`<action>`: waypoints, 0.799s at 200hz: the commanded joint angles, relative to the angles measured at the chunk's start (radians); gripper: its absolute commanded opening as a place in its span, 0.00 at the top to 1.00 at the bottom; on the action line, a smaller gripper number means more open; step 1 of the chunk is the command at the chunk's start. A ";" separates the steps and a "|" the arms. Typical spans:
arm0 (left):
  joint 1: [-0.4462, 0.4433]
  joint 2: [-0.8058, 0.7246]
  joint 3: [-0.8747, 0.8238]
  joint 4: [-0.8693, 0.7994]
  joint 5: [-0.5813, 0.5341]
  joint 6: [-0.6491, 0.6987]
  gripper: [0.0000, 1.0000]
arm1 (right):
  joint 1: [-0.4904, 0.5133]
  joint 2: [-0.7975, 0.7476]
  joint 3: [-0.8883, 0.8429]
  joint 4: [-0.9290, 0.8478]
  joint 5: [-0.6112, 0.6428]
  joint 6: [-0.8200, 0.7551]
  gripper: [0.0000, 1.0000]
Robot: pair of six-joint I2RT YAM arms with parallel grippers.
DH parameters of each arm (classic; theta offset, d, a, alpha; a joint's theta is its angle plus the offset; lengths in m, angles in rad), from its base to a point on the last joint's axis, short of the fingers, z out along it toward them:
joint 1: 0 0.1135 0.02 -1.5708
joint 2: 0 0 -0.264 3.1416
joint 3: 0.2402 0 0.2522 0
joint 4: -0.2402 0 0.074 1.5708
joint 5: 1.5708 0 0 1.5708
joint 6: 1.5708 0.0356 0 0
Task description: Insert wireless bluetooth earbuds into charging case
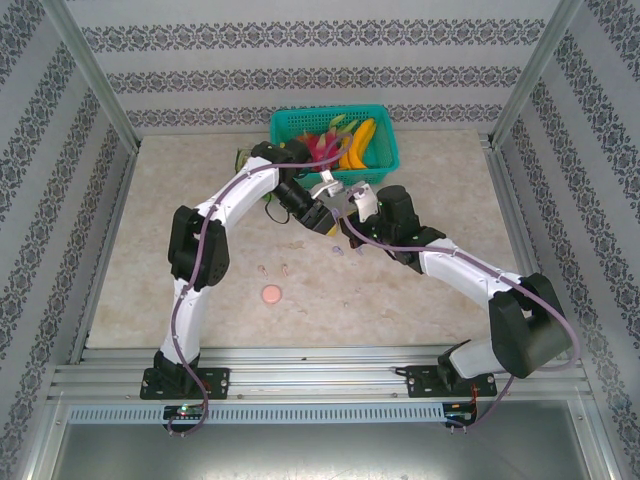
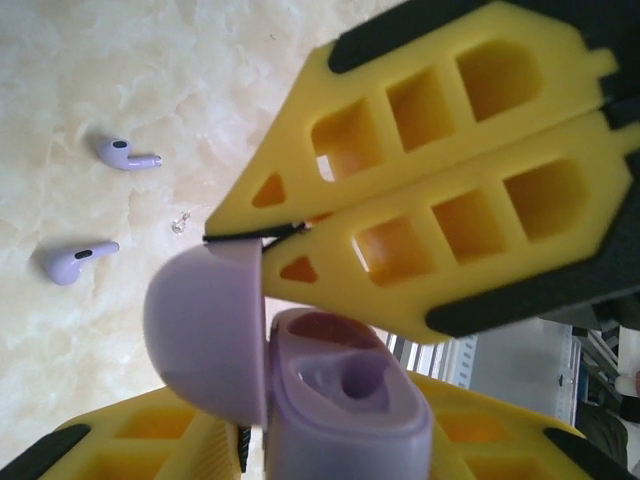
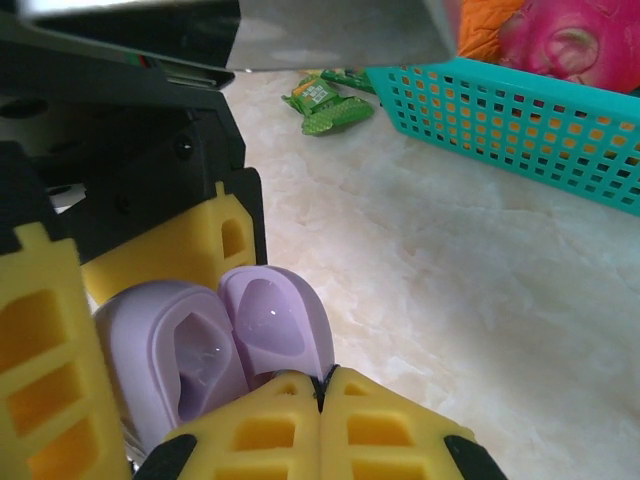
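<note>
A lilac charging case point(image 2: 340, 420) hangs above the table with its lid point(image 2: 205, 330) swung open, and its two sockets are empty. My left gripper point(image 2: 330, 445) is closing on the case body, one yellow finger on each side. My right gripper point(image 3: 322, 385) is shut with the edge of the open lid point(image 3: 275, 320) between its fingertips. Two lilac earbuds point(image 2: 128, 153) point(image 2: 75, 262) lie loose on the table below. In the top view both grippers point(image 1: 322, 215) point(image 1: 342, 205) meet at the table's middle.
A teal basket point(image 1: 300, 115) of toy fruit stands at the back, with a green packet point(image 3: 325, 100) beside it. A round pink case point(image 1: 271, 294) and small pale buds point(image 1: 263, 268) lie on the table in front of the left arm.
</note>
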 commanded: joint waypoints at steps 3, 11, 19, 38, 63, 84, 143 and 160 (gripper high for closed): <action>0.016 0.010 0.042 -0.061 0.035 0.043 0.61 | 0.010 -0.020 -0.004 0.000 0.011 -0.034 1.00; 0.017 0.012 0.043 -0.063 0.036 0.046 0.62 | 0.012 -0.020 -0.004 -0.001 0.014 -0.036 1.00; 0.016 0.013 0.045 -0.064 0.039 0.047 0.63 | 0.012 -0.020 -0.004 -0.003 0.017 -0.038 1.00; 0.018 0.014 0.045 -0.068 0.039 0.051 0.65 | 0.013 -0.019 -0.005 -0.007 0.019 -0.042 1.00; 0.020 0.017 0.045 -0.072 0.044 0.055 0.67 | 0.012 -0.018 -0.003 -0.013 0.023 -0.047 1.00; 0.021 0.019 0.048 -0.077 0.046 0.056 0.69 | 0.012 -0.018 -0.001 -0.013 0.022 -0.048 1.00; 0.023 0.026 0.051 -0.094 0.056 0.068 0.74 | 0.012 -0.014 0.003 -0.019 0.022 -0.053 1.00; 0.023 0.029 0.050 -0.096 0.062 0.072 0.76 | 0.012 -0.014 0.004 -0.021 0.020 -0.052 1.00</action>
